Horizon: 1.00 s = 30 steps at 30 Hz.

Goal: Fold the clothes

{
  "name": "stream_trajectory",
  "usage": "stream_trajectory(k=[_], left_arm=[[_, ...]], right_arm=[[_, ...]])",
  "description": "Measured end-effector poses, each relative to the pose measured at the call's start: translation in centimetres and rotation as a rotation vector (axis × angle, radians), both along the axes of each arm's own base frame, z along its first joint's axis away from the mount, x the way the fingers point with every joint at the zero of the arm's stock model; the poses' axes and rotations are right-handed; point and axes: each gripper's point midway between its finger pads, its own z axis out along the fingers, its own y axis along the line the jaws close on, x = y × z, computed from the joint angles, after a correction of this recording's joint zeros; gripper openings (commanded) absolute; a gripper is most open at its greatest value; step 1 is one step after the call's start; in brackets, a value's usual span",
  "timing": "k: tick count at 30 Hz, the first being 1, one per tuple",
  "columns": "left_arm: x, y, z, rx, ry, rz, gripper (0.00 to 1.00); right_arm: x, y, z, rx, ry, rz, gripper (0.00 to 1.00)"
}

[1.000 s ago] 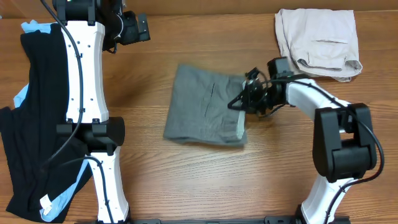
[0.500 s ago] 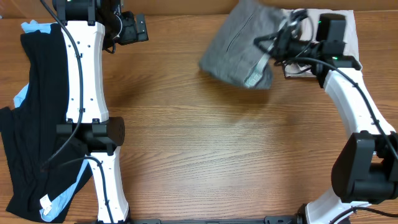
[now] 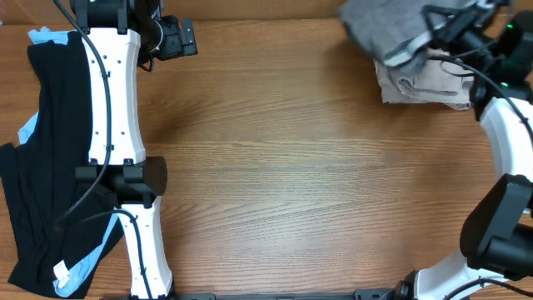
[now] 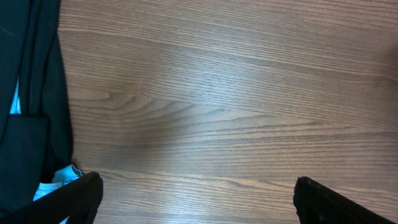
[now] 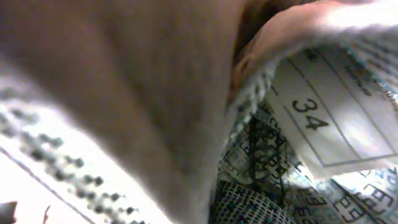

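The folded grey shorts (image 3: 385, 27) hang in the air at the far right corner, partly over the pale beige shorts (image 3: 425, 79). My right gripper (image 3: 433, 33) is shut on the grey shorts at their right edge. The right wrist view is filled with blurred cloth (image 5: 137, 93) and a white size label reading 34 (image 5: 317, 118); its fingers are hidden. My left gripper (image 4: 199, 199) is open and empty above bare wood at the far left; it also shows in the overhead view (image 3: 179, 37).
Long black and light-blue garments (image 3: 37, 158) lie along the left edge, also in the left wrist view (image 4: 28, 112). The wooden table (image 3: 291, 167) spans the middle. The left arm's white column (image 3: 117, 125) stands at the left.
My right gripper has lifted the grey shorts from the table's middle and carried them up and right to the far right corner over the beige shorts. The left arm has not moved.
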Motion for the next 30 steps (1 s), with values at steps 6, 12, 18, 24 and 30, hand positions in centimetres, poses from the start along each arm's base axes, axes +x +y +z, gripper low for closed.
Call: stream_trajectory(k=[6,12,18,24,30], left_arm=[[0.0,0.1,0.0,0.003,0.0,0.001,1.0],[0.0,0.1,0.0,0.003,0.0,0.001,1.0],[0.0,0.1,0.0,0.003,0.0,0.001,1.0],[0.3,0.1,0.1,0.003,-0.011,0.002,1.0],[0.3,0.0,0.1,0.003,-0.013,0.002,1.0]], right_arm=[[1.1,-3.5,2.2,-0.046,-0.108,-0.156,0.04],[2.6,-5.3,0.9,-0.037,-0.134,-0.219,0.04],[4.9,-7.3,-7.4,0.025,0.02,-0.284,0.04],[4.5,-8.0,-14.8,0.067,0.248,-0.326,0.27],[2.7,-8.5,-18.3,-0.007,0.392,-0.324,0.59]])
